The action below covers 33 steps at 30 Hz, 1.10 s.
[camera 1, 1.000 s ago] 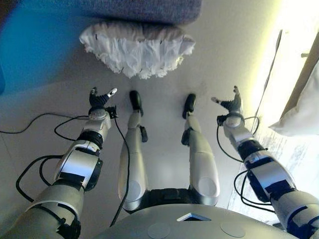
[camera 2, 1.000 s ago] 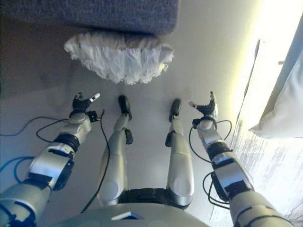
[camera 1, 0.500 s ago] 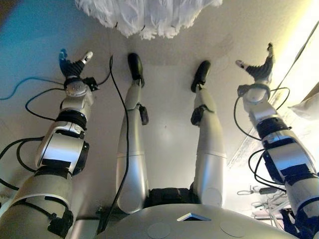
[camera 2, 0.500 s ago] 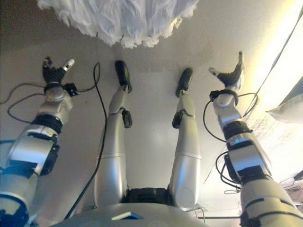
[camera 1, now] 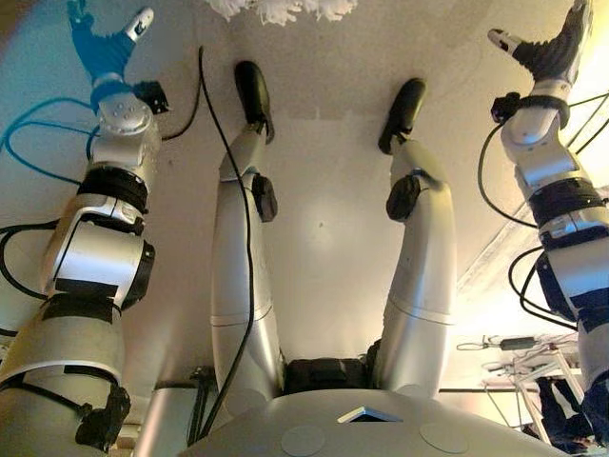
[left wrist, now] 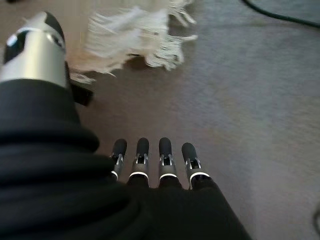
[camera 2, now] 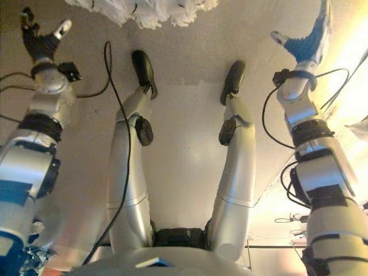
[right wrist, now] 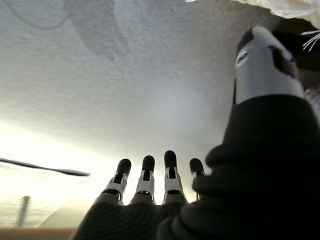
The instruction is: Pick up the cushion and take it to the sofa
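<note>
The white fringed cushion (camera 2: 138, 10) lies on the pale floor ahead of me; only its near edge shows at the top of the eye views. My left hand (camera 1: 100, 48) is stretched forward, left of the cushion and apart from it, open and empty. My right hand (camera 1: 547, 48) is stretched forward on the right, also open and empty. In the left wrist view the cushion (left wrist: 135, 35) lies on the floor past the straight fingers (left wrist: 150, 160). In the right wrist view only a strip of its edge (right wrist: 285, 6) shows beyond the thumb. The sofa is out of view.
Pale carpeted floor (camera 1: 324, 190) lies all around. A band of bright light falls on the floor at the right (camera 2: 351, 63). A small tangle of white leads lies at the lower right (camera 1: 504, 343).
The camera has tilted, so the cushion has slid to the top edge and the sofa has left the picture. Both arms have stretched further forward, hands still open.
</note>
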{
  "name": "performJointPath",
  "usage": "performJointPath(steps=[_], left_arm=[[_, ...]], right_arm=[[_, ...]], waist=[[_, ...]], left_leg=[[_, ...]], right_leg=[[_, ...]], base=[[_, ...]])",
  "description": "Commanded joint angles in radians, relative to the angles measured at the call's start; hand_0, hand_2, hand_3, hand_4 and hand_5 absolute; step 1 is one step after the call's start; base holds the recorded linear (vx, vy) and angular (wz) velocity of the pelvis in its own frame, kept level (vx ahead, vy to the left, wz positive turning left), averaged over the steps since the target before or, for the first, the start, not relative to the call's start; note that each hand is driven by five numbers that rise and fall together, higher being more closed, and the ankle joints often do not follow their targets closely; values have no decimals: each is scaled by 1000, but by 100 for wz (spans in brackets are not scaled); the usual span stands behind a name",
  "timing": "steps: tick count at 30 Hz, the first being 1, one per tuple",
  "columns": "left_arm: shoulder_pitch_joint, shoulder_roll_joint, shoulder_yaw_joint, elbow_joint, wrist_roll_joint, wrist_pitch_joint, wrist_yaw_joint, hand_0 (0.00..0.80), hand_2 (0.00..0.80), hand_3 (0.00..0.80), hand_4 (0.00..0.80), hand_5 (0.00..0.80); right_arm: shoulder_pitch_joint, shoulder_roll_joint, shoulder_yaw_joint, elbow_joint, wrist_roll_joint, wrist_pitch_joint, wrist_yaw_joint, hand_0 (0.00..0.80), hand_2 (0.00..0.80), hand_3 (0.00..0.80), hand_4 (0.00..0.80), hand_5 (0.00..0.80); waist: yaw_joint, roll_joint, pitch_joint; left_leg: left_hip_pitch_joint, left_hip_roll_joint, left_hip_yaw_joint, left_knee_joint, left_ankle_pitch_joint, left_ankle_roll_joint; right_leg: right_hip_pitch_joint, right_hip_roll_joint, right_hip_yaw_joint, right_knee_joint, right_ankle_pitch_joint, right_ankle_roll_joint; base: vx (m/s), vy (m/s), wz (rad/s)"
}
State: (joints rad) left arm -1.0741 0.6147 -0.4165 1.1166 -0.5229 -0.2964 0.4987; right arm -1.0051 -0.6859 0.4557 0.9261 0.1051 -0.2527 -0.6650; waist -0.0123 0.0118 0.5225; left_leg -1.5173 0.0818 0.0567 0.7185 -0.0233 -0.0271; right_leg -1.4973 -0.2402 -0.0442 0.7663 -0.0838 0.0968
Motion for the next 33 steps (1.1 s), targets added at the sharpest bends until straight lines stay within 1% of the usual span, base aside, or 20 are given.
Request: performJointPath(steps=[1, 4, 9, 12, 15, 17, 20, 22, 24, 25, 26, 27, 28, 31, 33], left_arm=[[1, 43, 27, 16, 21, -27, -11, 0, 0, 0, 0, 0], [-66, 48, -10, 27, 24, -30, -31, 0, 0, 0, 0, 0], [-159, 31, -55, 50, 14, -16, -33, 0, 0, 0, 0, 0], [-211, 26, -71, 71, -12, -4, -55, 0, 0, 0, 0, 0], [-258, 21, -87, 91, -13, -7, -64, 0, 0, 0, 0, 0], [-288, 19, -97, 95, -18, -13, -90, 0, 0, 0, 0, 0], [-327, 8, -124, 83, -42, -18, -180, 0, 0, 0, 0, 0], [-356, -14, -158, 59, -127, -26, -359, 0, 0, 0, 0, 0], [-366, -44, -190, 17, -210, -35, -539, 0, 0, 0, 0, 0], [-364, -56, -201, -3, -231, -29, -609, 122, 122, 122, 122, 122], [-360, -66, -212, -24, -250, -26, -688, 361, 361, 361, 361, 361], [-354, -79, -229, -58, -271, -25, -750, 709, 709, 709, 709, 709], [-346, -89, -242, -92, -292, -16, -801, 800, 800, 800, 800, 800], [-332, -113, -277, -180, -382, 3, -960, 800, 800, 800, 800, 800], [-330, -125, -293, -216, -434, 15, -1036, 800, 800, 800, 800, 800]], right_arm=[[-27, -99, 73, -85, -12, -56, 21, 0, 0, 0, 0, 0], [-97, -99, 112, -72, -12, -77, 47, 0, 0, 0, 0, 0], [-200, -70, 166, -49, -37, -96, 75, 0, 0, 0, 0, 0], [-250, -56, 191, -38, -11, -108, 104, 0, 0, 0, 0, 0], [-294, -38, 214, -30, -6, -126, 136, 0, 0, 0, 0, 0], [-321, -27, 228, -29, 6, -138, 168, 0, 0, 0, 0, 0], [-357, -20, 247, -38, 42, -152, 213, 0, 0, 0, 0, 0], [-393, -7, 257, -44, 110, -164, 294, 0, 0, 0, 0, 0], [-413, 5, 261, -62, 199, -171, 419, 0, 0, 0, 0, 0], [-417, 9, 260, -73, 249, -167, 480, 0, 0, 0, 0, 0], [-417, 13, 257, -87, 313, -159, 570, 0, 0, 0, 0, 0], [-416, 19, 257, -110, 380, -141, 661, 0, 0, 0, 0, 0], [-415, 21, 260, -132, 439, -126, 742, 0, 0, 0, 0, 0], [-405, 39, 272, -190, 610, -76, 943, 0, 0, 0, 0, 0], [-404, 52, 270, -212, 692, -53, 1032, 0, 0, 0, 0, 0]], waist=[[-27, 92, -3], [-28, 92, -3], [-28, 92, -3], [-31, 90, -3], [-33, 86, -3], [-33, 85, -3], [-37, 85, -3], [-41, 90, -3], [-45, 97, -3], [-47, 100, -3], [-47, 104, -3], [-48, 106, -3], [-48, 109, -3], [-46, 112, -3], [-45, 113, -3]], left_leg=[[14, -25, 5, -33, -82, 9], [1, -24, 4, -39, -75, 1], [-5, -23, 3, -70, -66, -6], [-7, -23, 3, -87, -60, -10], [-8, -23, 1, -104, -53, -16], [-12, -23, 2, -113, -49, -18], [-13, -22, 3, -132, -43, -21], [-19, -22, 8, -147, -38, -22], [-25, -22, 14, -162, -33, -23], [-26, -23, 17, -168, -31, -23], [-27, -23, 22, -172, -29, -24], [-27, -23, 25, -178, -27, -24], [-28, -23, 28, -181, -25, -25], [-39, -22, 30, -176, -21, -26], [-47, -25, 27, -171, -21, -29]], right_leg=[[51, 43, 77, 18, -64, -7], [43, 45, 79, 12, -60, -1], [37, 49, 81, -11, -57, 7], [39, 51, 79, -31, -53, 12], [42, 57, 78, -53, -48, 17], [40, 61, 78, -64, -45, 19], [42, 65, 78, -90, -38, 24], [30, 70, 83, -103, -31, 29], [19, 74, 90, -120, -24, 32], [16, 74, 92, -127, -21, 33], [12, 74, 95, -132, -18, 33], [11, 74, 96, -141, -15, 33], [10, 73, 98, -149, -13, 33], [10, 69, 99, -155, -10, 33], [12, 69, 99, -161, -8, 34]], base=[[2, 51, 1], [1, 57, 1], [-1, 34, 3], [1, 8, 1], [9, 14, 3], [9, 6, 2], [23, 17, 7], [36, 38, 7], [48, 44, 9], [48, 41, 14], [40, 33, 17], [36, 25, 16], [29, 18, 13], [14, -7, 8], [-1, -20, -1]])
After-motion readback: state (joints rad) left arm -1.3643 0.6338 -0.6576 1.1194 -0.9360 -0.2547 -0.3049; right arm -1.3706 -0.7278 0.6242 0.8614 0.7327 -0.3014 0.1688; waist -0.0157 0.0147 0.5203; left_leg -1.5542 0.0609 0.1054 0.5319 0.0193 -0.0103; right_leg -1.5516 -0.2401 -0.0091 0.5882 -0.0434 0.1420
